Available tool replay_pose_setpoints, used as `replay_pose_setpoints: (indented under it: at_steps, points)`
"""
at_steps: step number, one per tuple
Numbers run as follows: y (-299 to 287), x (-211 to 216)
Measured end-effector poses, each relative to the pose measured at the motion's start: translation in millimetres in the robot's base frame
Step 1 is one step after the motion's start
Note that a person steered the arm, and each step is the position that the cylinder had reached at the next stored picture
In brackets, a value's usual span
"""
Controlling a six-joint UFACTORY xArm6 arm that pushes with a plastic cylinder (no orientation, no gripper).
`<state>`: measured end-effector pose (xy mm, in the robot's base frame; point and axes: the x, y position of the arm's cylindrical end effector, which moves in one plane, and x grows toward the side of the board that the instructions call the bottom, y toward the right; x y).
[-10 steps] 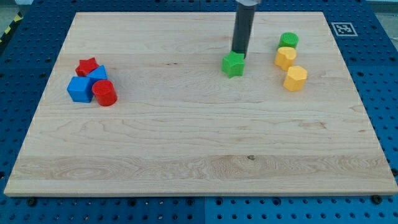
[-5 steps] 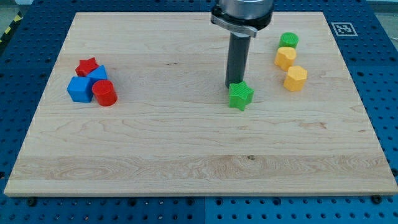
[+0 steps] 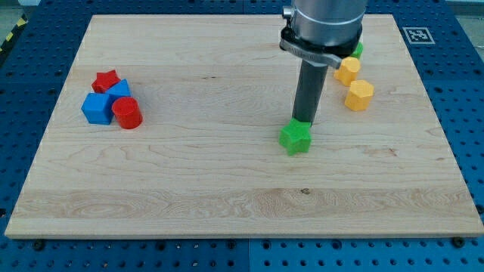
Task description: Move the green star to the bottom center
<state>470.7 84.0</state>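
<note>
The green star (image 3: 295, 138) lies on the wooden board (image 3: 227, 189), right of its middle. My tip (image 3: 303, 122) stands right at the star's upper edge, on its side toward the view's top, touching it. The dark rod rises from there toward the view's top and its collar covers part of the blocks behind it.
A red star (image 3: 107, 79), two blue blocks (image 3: 97, 108) and a red cylinder (image 3: 127, 113) cluster at the view's left. A yellow heart-shaped block, a yellow hexagonal block (image 3: 359, 94) and a partly hidden green cylinder (image 3: 357, 50) sit at the upper right. A printed marker (image 3: 414, 35) is at the board's top right corner.
My tip has moved toward the view's bottom, pushing the green star down the board and slightly right. The other blocks have not moved.
</note>
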Motion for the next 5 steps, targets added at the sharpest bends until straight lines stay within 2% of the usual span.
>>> replay_pose_setpoints:
  at_steps: [3,5]
  points:
    - [-5.4,62.3]
    - [-14.6,81.1]
